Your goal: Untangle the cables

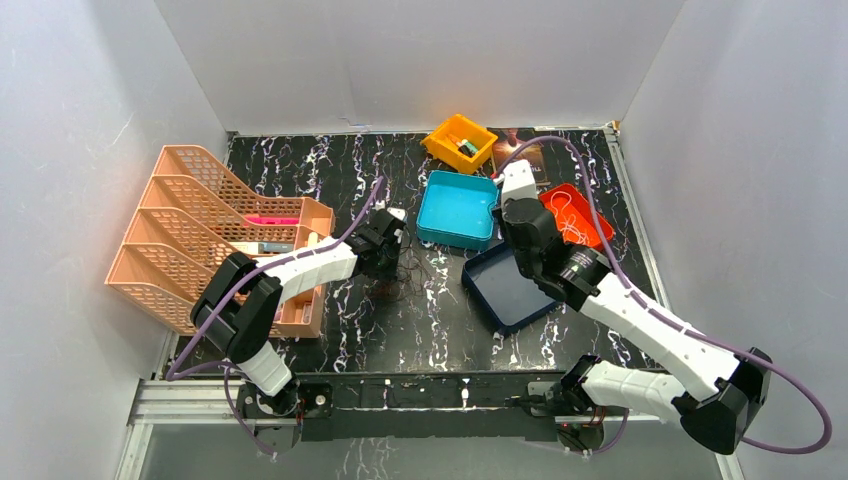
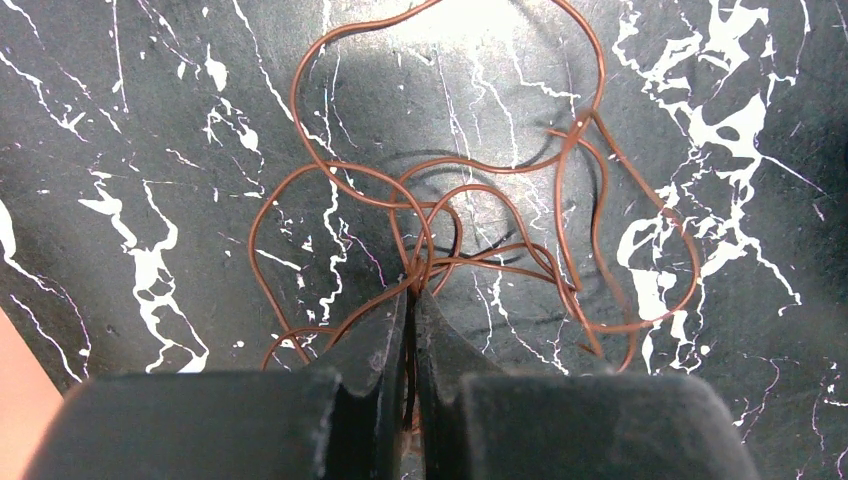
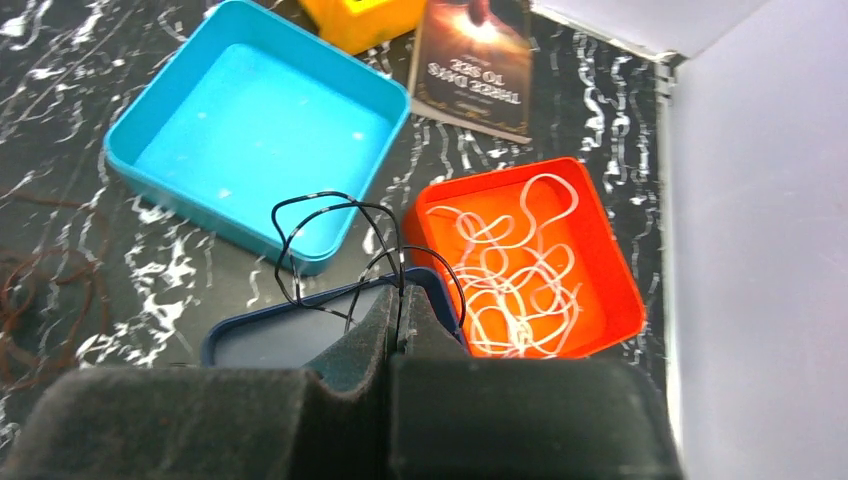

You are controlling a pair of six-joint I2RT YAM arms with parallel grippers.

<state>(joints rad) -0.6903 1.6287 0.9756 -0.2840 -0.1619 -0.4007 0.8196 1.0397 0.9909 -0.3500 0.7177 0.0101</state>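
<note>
Item: brown cable point(image 2: 418, 262), black cable point(image 3: 330, 197); likely featherlight, springy, snag-prone. My left fingers point(image 2: 385, 350) clamp brown at a crossing; right fingers point(image 3: 365, 340) clamp black.

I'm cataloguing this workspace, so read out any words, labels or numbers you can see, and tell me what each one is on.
"THREE DAYS TO SEE": title on the cover of the book, upside down in the right wrist view.
Any smaller print on that cover: too blurred to read.
Items in the yellow bin and the peach file rack: too small to show any label.
No other text is visible.
</note>
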